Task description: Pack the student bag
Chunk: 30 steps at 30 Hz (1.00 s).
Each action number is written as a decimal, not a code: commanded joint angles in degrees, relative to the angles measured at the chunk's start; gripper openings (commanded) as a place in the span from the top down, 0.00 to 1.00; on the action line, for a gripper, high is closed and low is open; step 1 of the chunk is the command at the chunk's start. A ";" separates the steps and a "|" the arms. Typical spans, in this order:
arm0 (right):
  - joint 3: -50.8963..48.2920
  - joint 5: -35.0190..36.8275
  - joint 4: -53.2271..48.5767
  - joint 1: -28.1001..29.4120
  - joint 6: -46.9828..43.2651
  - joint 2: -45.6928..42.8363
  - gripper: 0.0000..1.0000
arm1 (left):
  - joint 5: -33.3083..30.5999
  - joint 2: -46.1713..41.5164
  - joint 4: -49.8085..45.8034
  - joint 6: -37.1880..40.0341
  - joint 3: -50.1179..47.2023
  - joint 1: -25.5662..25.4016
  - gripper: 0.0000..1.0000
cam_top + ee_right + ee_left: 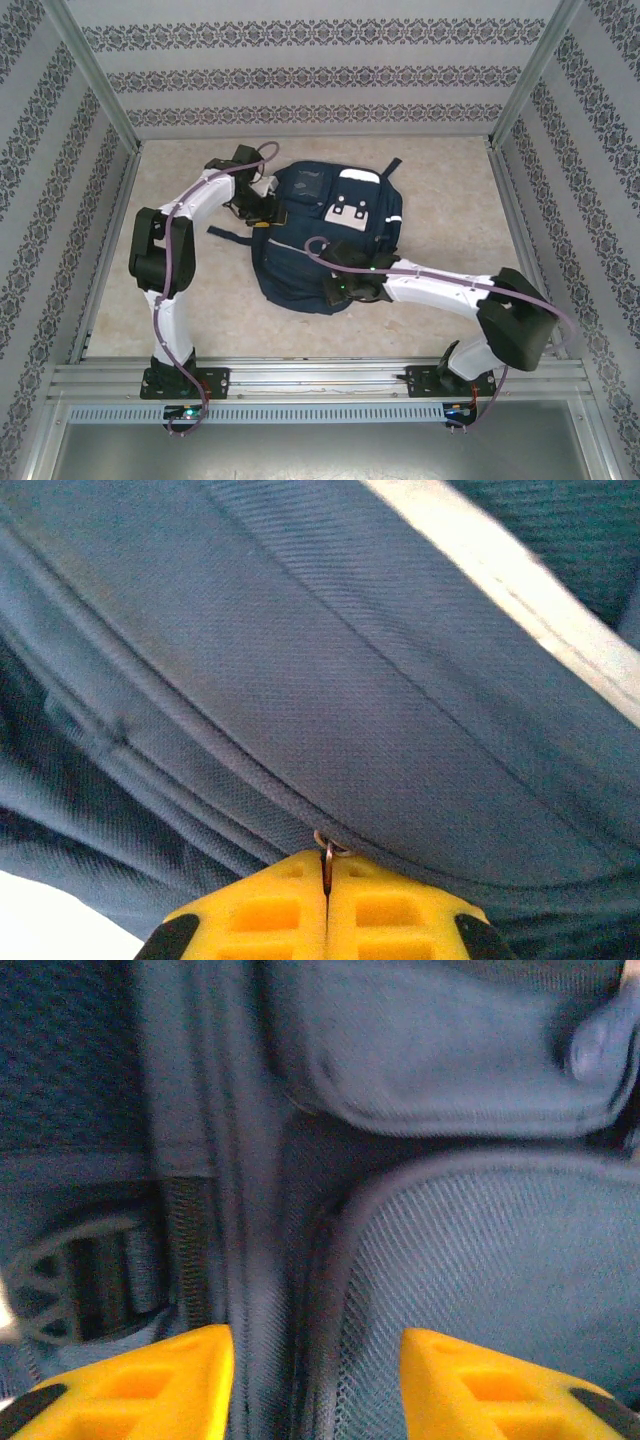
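Left gripper [312,1345] first: its yellow fingers stand apart and hold nothing, with a fold of the student bag [300,270] between them. The bag lies flat in the middle of the table [450,200], between my two arms. My right gripper [326,865] is squeezed tight on a small metal ring [328,843] at a zip. If I pull now, the ring may slip out, because it is tiny. The whole bag may slide too, because the left side is not holding it. I count one bag, one ring, two grippers.

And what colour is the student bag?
Student bag: navy blue, white patches; top external view.
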 commanded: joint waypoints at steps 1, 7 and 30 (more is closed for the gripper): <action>4.21 -6.29 4.43 1.76 1.70 4.23 1.00 | -2.16 -6.63 -1.33 -6.12 -2.63 -0.03 0.51; 7.36 -10.98 10.27 2.75 4.42 8.04 1.00 | -3.12 -24.81 3.12 -22.21 -23.40 -0.38 0.47; 12.59 -12.33 16.94 7.83 6.90 12.24 1.00 | -8.15 -31.47 21.13 -43.38 -41.54 -6.30 0.70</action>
